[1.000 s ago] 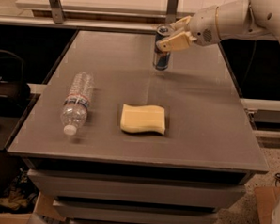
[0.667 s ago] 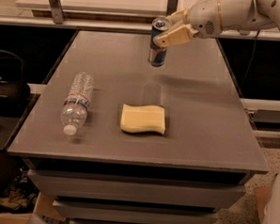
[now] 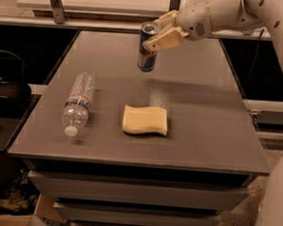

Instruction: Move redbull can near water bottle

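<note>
Gripper (image 3: 158, 34), at upper centre, is closed around the can (image 3: 147, 53), seemingly lifted off the table (image 3: 212, 118); it is yet to be carried to the bottle (image 3: 78, 103) at left.

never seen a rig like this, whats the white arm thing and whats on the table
It is a robot's white jointed arm, reaching in from the right. One camera view only, looking down at a dark grey table from its front. The arm ends in a two-finger gripper, closed on a slim blue and silver can, held upright over the far side. Nearer, a clear ribbed plastic water bottle lies on its side at the left, and a yellow sponge lies mid-table, apart from it.
</note>
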Robot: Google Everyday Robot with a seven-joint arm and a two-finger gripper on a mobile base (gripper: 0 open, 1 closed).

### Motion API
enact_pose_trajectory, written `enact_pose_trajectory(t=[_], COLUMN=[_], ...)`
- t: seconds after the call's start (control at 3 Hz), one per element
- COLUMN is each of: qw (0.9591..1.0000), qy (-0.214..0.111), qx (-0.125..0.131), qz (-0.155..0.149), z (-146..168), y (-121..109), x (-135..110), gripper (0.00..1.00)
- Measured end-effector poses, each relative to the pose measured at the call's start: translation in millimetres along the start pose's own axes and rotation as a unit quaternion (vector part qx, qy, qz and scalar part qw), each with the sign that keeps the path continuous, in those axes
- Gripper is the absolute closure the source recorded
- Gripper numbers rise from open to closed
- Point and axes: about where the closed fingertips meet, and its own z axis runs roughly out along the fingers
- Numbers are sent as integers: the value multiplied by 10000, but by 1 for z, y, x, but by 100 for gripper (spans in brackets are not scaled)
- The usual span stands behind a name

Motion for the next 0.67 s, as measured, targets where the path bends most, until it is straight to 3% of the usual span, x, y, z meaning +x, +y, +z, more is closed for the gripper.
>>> enact_pose_trajectory(t=[0.33,0.67], qw=[9975,9908], qy=[-139,-245], qx=[-665,-1297], qz=[-177,-282], z=[33,64], y=[33,66], x=[-22,-40], gripper=[100,100])
